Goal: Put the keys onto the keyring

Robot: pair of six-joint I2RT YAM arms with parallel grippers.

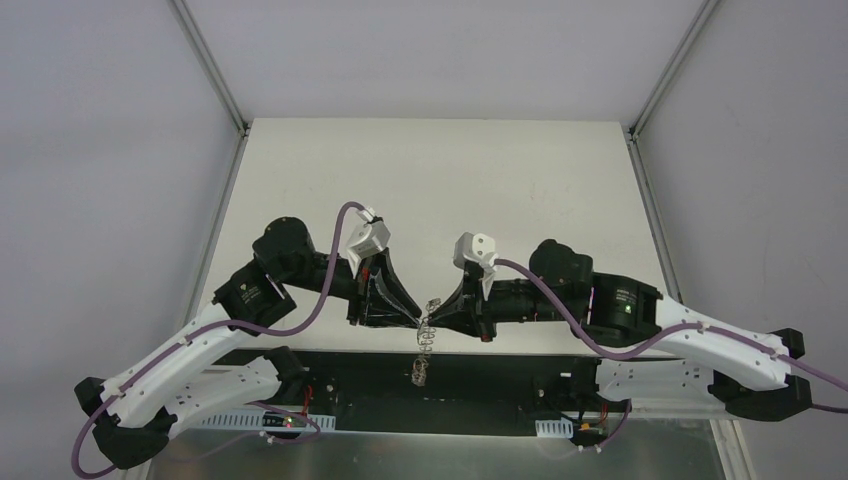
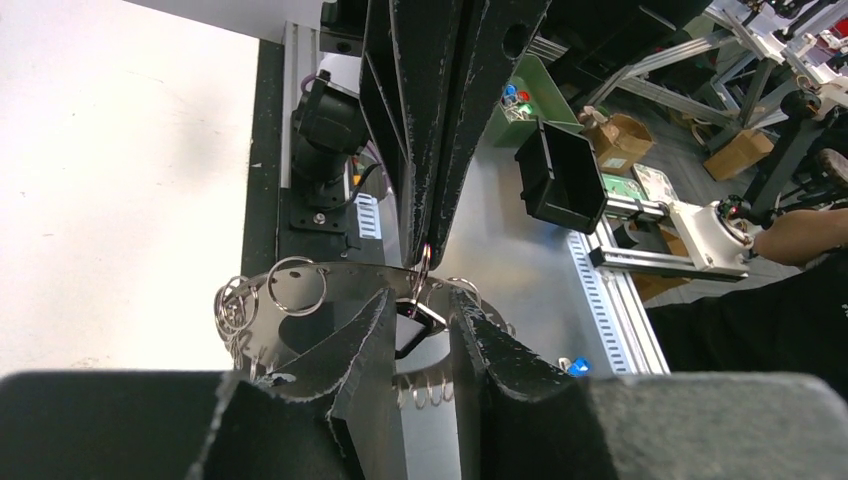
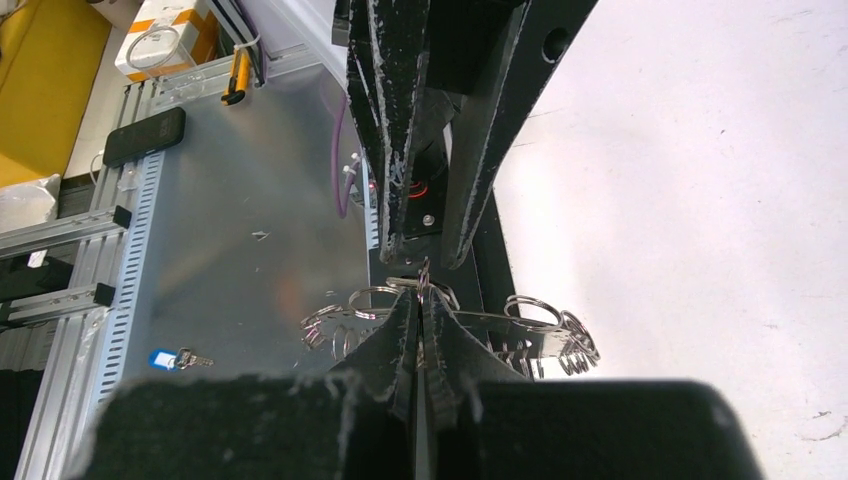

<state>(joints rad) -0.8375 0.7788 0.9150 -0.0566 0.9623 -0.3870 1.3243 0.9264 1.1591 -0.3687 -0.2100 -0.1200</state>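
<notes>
Threading appears under way: low centre in the overhead view, the left gripper and right gripper meet, the keyring dangling between. Left wrist view, bottom centre: left jaws part-spread, the keyring in their gap; next, a fine nudge onto a loop. Right wrist view, centre: right jaws pinch the keyring's rim.

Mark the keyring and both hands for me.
keyring (image 2: 235,305): left wrist view, wire loops on rim.
left hand (image 2: 420,300): left wrist view, gap between fingertips.
right hand (image 3: 420,300): right wrist view, closed fingertips.
</notes>
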